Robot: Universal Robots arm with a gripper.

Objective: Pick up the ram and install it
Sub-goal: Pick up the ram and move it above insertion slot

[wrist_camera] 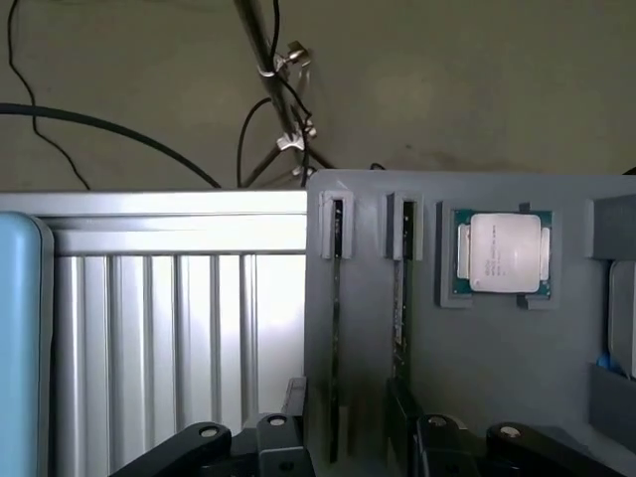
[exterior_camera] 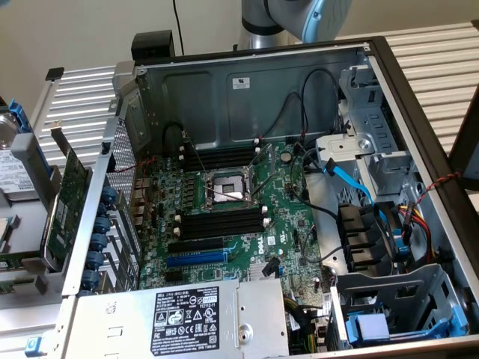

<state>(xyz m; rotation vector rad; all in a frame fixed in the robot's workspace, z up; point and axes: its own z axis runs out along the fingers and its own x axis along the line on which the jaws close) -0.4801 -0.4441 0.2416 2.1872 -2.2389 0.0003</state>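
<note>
One thin board, judged the ram (wrist_camera: 336, 318), stands in the grey tray (wrist_camera: 497, 368), aligned with the gripper's (wrist_camera: 347, 393) gap; jaws apart, long axis across their closing direction.

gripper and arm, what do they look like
The gripper is black, with jointed, angular links and round silvery screw heads on them. The arm shows grey, rounded casing with a light blue cap and a shiny metallic band. No markings can be made out on either.
</note>
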